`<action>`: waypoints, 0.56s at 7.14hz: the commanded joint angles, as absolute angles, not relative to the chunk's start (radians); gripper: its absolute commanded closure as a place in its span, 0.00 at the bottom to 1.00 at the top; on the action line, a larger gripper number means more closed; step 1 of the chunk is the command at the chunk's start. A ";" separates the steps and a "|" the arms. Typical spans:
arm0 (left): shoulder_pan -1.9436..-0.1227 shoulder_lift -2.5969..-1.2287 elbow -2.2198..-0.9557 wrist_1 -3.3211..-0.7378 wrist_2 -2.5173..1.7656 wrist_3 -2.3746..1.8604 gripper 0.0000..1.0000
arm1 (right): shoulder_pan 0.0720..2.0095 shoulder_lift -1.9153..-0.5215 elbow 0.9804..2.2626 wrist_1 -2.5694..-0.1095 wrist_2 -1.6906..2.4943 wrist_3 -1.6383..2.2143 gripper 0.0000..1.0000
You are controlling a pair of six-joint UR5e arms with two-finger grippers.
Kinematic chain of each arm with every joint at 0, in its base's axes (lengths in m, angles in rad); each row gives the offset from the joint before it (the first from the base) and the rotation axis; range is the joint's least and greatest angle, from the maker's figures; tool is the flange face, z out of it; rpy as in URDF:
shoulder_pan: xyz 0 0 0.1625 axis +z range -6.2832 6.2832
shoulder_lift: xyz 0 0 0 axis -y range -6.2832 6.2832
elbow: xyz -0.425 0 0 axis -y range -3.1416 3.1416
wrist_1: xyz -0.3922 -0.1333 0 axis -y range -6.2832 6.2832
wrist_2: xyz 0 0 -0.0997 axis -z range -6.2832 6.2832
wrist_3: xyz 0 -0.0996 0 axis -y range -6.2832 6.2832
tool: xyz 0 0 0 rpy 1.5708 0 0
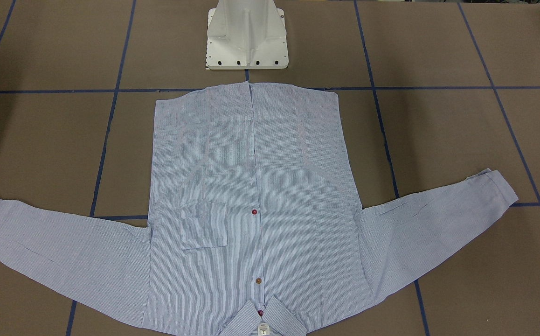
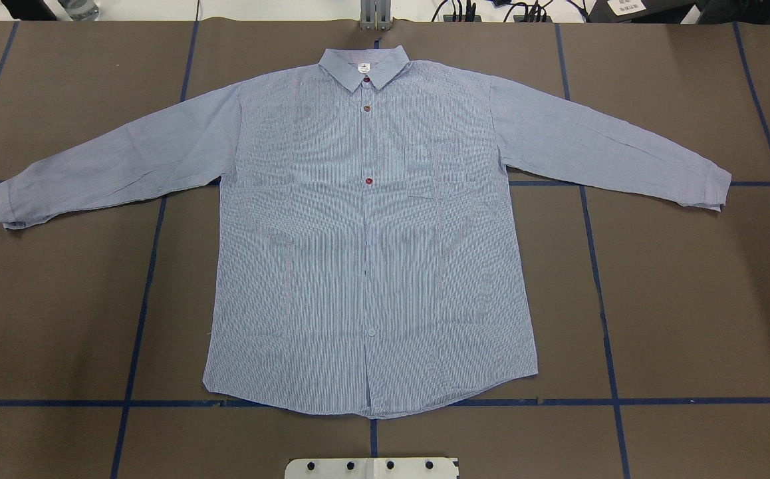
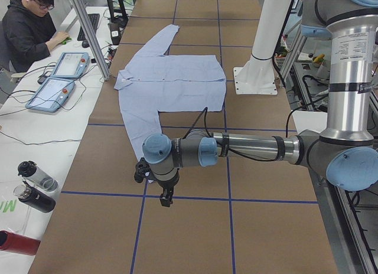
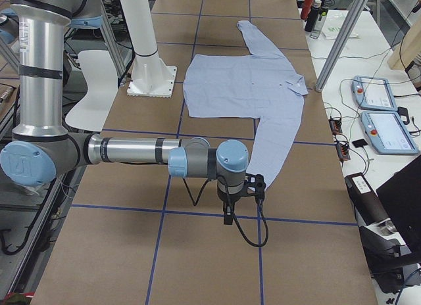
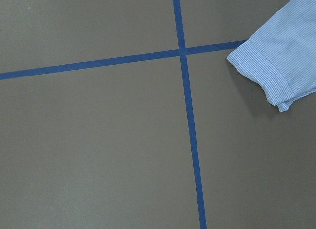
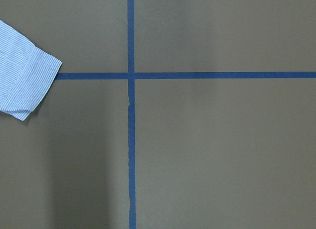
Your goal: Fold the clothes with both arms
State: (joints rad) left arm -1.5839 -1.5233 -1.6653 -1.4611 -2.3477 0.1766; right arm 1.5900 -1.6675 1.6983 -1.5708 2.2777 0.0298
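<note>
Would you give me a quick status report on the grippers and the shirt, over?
Left gripper, right gripper: off the shirt, past its sleeve ends; open or shut, cannot tell. Shirt flat, front up, sleeves spread, unfolded. Nothing on it.

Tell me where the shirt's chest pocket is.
In the overhead view the chest pocket sits on the shirt, right of the placket and level with the dark red button third from the collar, on the robot's right side.

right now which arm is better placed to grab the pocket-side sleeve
Right. The chest pocket lies on the robot's right half; that sleeve's cuff shows in the right wrist view, with the right pincer hanging near it. The left arm is far off on the opposite side.
</note>
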 commanded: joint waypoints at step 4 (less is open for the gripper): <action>-1.578 -1.554 -1.672 -1.462 -2.237 0.176 0.00 | 1.572 -1.651 1.697 -1.572 2.281 0.029 0.00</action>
